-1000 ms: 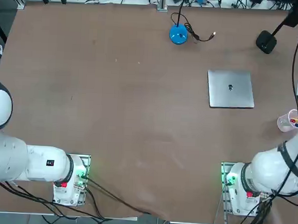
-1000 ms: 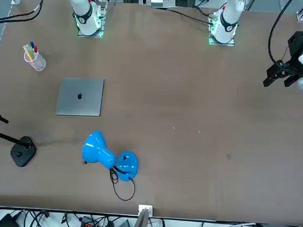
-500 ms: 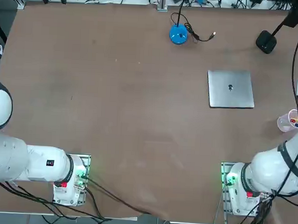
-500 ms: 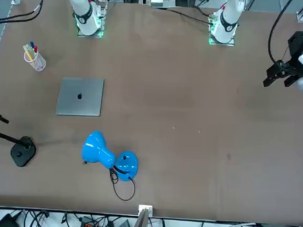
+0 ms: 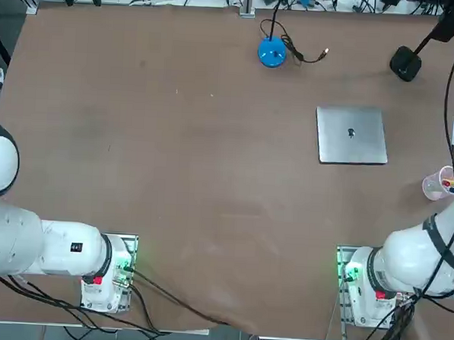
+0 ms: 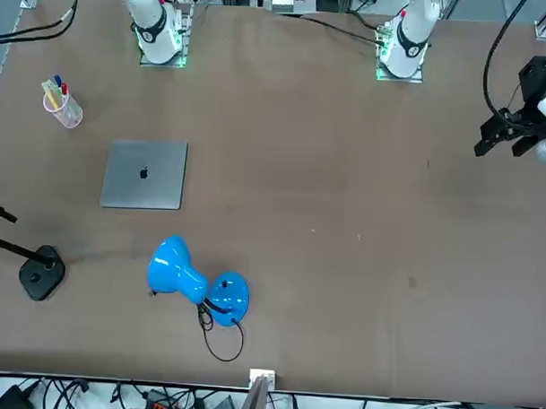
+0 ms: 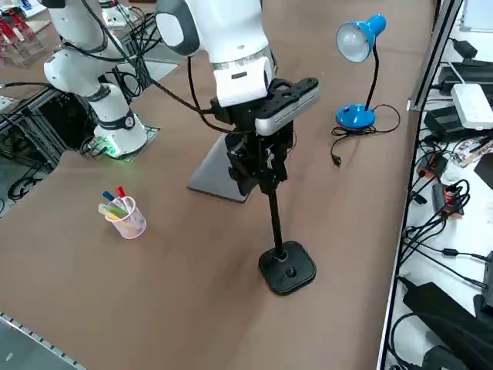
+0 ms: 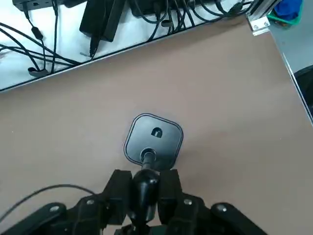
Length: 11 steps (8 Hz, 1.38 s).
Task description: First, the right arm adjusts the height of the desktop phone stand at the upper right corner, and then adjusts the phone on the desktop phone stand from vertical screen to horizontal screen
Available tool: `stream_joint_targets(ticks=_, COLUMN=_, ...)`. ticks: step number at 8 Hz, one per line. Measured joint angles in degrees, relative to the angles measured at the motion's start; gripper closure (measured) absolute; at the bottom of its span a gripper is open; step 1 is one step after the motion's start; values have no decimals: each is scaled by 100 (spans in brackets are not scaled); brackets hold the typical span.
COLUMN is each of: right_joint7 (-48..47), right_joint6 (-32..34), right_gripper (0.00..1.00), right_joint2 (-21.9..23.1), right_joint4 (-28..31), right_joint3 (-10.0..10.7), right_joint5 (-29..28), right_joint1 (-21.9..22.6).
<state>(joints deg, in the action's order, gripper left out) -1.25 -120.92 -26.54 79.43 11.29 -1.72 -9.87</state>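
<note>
Black fingers of the right gripper (image 8: 144,188) are clamped on the desktop phone stand (image 7: 275,223) pole, so step 1, height adjustment, seems in hand; next it should slide the pole vertically.

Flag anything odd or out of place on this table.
Nothing is spilled or toppled. The right tool is shut on the pole of the desktop phone stand, and no phone shows on it. The cable end of the blue lamp lies loose on the table.
</note>
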Motion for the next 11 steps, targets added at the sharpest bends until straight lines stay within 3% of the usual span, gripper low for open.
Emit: stream_joint_targets(ticks=11, right_joint7=-44, right_joint6=0, right_gripper=67, right_joint2=-261, right_joint4=-17, right_joint3=-7, right_joint5=-27, right_joint1=1)
